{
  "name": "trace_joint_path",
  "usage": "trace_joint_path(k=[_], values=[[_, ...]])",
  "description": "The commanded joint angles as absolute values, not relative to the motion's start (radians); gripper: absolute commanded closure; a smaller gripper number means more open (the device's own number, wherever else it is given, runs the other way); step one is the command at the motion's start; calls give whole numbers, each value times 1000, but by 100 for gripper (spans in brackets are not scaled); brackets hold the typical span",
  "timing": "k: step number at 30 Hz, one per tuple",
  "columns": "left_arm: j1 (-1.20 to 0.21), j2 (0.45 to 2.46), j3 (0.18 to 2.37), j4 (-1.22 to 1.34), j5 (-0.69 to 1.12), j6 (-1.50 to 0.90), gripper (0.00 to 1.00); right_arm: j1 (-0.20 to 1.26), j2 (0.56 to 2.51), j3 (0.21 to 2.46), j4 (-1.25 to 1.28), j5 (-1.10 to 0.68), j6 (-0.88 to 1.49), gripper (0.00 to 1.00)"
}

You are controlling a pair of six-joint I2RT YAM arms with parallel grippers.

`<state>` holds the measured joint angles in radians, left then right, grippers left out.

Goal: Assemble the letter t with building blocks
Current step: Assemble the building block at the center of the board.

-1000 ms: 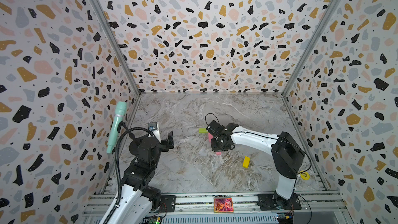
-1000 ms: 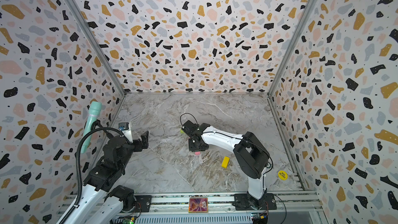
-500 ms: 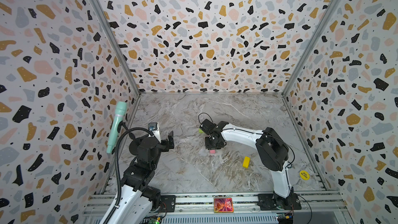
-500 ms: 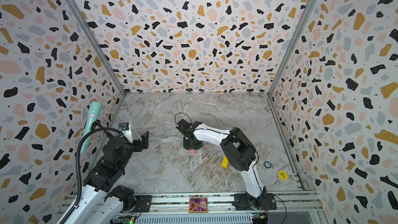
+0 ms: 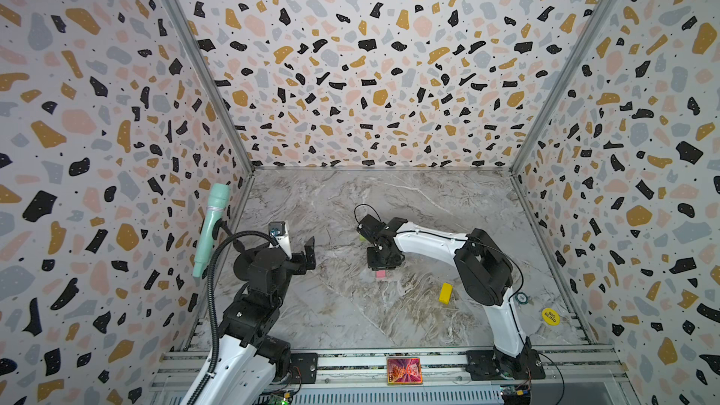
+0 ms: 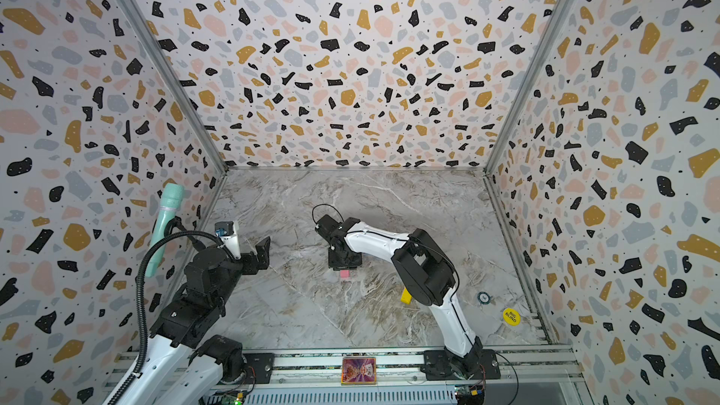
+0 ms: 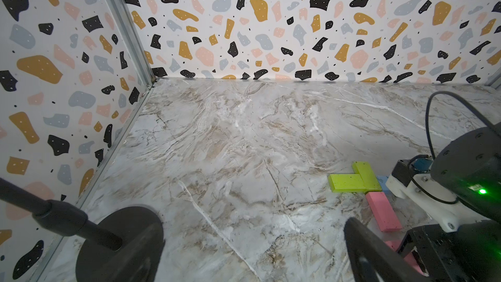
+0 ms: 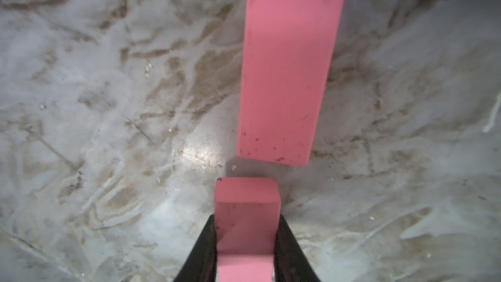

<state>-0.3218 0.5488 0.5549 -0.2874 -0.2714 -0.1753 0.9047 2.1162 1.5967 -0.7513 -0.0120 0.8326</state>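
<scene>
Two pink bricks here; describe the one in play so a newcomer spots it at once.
On the marble table, follow the white right arm to the right gripper near the middle. The pink brick pinched in that gripper is the one. Its neighbour, the other pink brick, lies flat and free across a gap.

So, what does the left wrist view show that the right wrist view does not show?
Only the left wrist view: the two lime green bricks set in an L, and the walls. Only the right wrist view: the right gripper shut on the held pink brick, with a gap before the laid pink brick. Both: both pink bricks, part of the light blue brick, the marble table.
</scene>
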Motion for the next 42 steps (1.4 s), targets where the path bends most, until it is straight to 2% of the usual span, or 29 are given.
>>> trace_joint_path(k=[1,42], values=[[-325,537,551,-246,-266,-163,1,902,2131,1621,-807,-12,855,82],[-324,512,546,-232,-224,-158,1,877,2221,1702,-884,46,883,71]])
